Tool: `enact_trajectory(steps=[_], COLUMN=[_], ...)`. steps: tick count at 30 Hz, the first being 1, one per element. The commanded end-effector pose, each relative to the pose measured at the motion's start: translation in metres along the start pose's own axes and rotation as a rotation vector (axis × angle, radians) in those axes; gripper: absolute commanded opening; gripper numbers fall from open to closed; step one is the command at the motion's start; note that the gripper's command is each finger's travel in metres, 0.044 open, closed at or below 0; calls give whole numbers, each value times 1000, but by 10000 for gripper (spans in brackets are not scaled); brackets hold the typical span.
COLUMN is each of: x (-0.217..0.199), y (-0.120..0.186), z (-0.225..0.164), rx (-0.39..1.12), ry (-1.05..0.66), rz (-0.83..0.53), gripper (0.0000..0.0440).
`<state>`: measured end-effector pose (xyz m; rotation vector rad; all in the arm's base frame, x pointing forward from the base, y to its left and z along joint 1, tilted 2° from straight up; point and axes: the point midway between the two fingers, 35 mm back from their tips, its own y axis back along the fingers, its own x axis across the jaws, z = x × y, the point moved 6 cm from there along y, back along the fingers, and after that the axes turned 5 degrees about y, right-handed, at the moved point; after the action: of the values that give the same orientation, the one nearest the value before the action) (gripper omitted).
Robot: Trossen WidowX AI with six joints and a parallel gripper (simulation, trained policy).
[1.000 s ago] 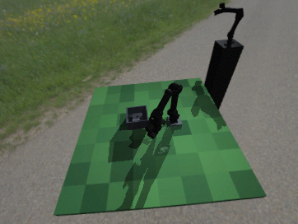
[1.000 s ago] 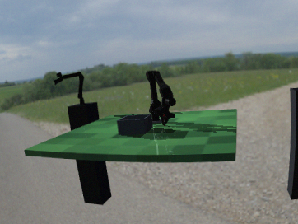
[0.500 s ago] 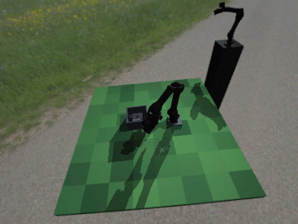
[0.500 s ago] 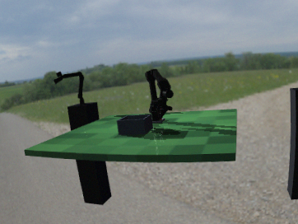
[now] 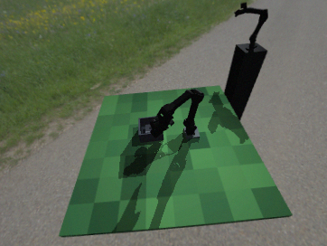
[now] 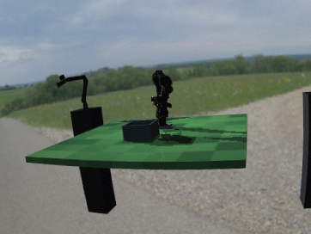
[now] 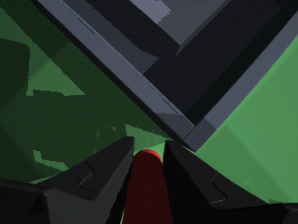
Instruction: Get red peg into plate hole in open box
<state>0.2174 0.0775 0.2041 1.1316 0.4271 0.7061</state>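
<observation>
Your peg (image 7: 148, 192) is red, your open box (image 5: 151, 139) (image 6: 141, 131) (image 7: 117, 75) dark slate grey, your tabletop (image 5: 181, 194) (image 6: 129, 156) (image 7: 255, 155) checkered in light and dark greens.

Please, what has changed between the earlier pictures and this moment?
The end effector has risen and moved towards the box. It now grips the red peg; whether it already did, the earlier pictures do not show. The box stayed in place.
</observation>
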Motion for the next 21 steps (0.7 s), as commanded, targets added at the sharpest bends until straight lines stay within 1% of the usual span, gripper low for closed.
enact_trajectory(steps=[1,11,21], x=[0,-4,-10], y=[1,-16,-45], z=[18,59,92], rx=[-35,-82,-84], ry=[-43,-113,-108], rz=[-4,-32,-53], gripper=[0,0,1])
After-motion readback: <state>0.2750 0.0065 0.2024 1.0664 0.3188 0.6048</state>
